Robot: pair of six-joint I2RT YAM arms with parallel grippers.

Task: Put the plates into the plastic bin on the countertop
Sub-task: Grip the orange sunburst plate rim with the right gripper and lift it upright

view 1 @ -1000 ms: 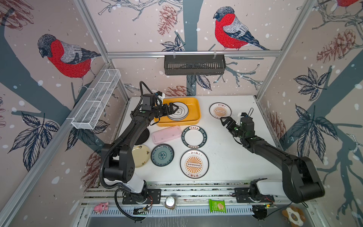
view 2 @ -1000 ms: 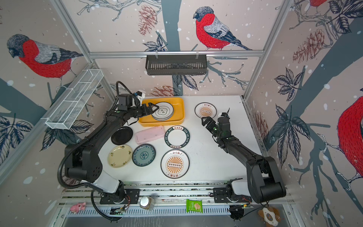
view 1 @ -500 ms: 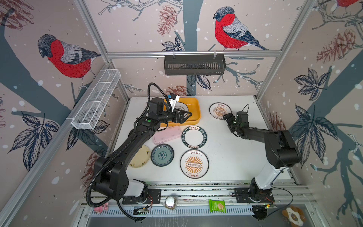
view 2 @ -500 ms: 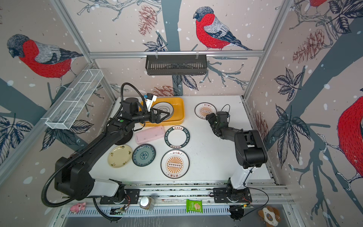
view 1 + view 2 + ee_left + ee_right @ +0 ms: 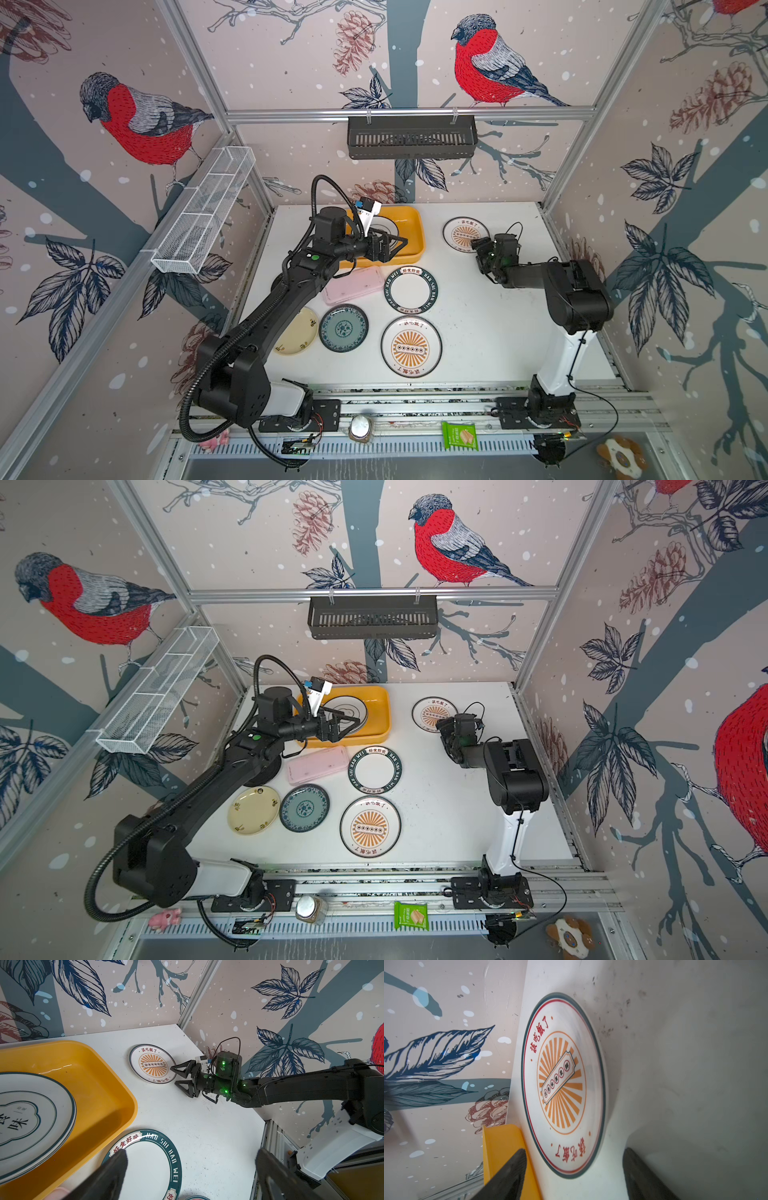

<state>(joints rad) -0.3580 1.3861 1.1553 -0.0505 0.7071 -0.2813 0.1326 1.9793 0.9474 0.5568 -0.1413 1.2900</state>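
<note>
White-and-orange sunburst plate lies flat on the table, directly ahead of the right pincer, its near rim sitting between the tips. This pincer is rolled on its side: one finger is low by the table, the other above the rim. Its jaws stand partly apart, with a gap showing on either side of the rim, and nothing is gripped yet. Yellow bin sits beyond the plate and off to one flank of the pincer, with a stack of plates already inside. Left pincer faces the right one from over the nearest bin wall, spread wide and empty. Step in hand, as I read it: grasp the rim. To do it well, the low finger should slide under the lip rather than butt against the edge, or the plate will likely skate toward the bin. Close only once the rim is deep between the pads. An edge grip on a glazed plate may pivot, so lift slowly. The left pincer may block the way over the wall.
</note>
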